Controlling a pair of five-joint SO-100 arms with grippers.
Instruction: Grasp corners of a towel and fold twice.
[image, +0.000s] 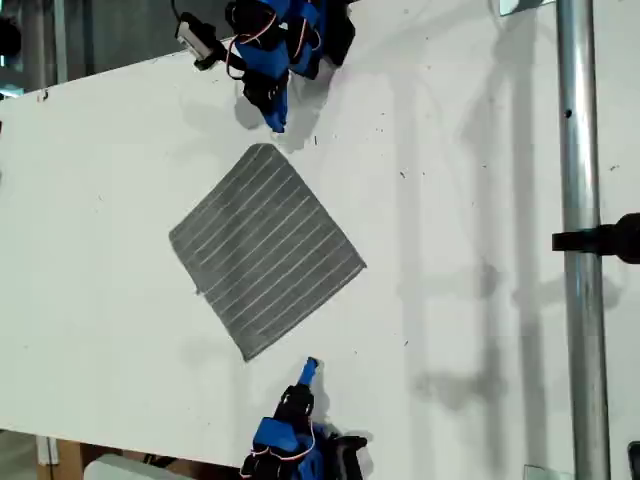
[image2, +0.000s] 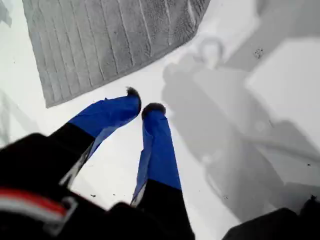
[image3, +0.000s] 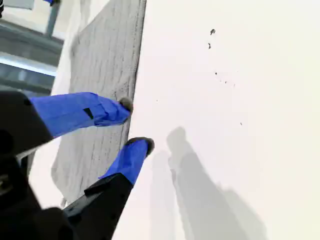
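Evidently the towel (image: 266, 250) lay flat and unfolded on the white worktop (image: 480, 200), turned like a diamond in the exterior view, with one of the corners (image: 265, 148) pointing at the arm at that view's top and another toward the arm at its bottom. My first gripper (image2: 140, 106) hung over bare worktop just short of the towel's edge, its jaws nearly together and holding nothing. My second gripper (image3: 136, 124) hovered at the cloth's border with its jaws spread somewhat, one fingertip (image3: 126, 103) above the fabric, the other above the worktop, gripping nothing. The arm at the top in the exterior view carried my first gripper, the arm at the bottom my second.
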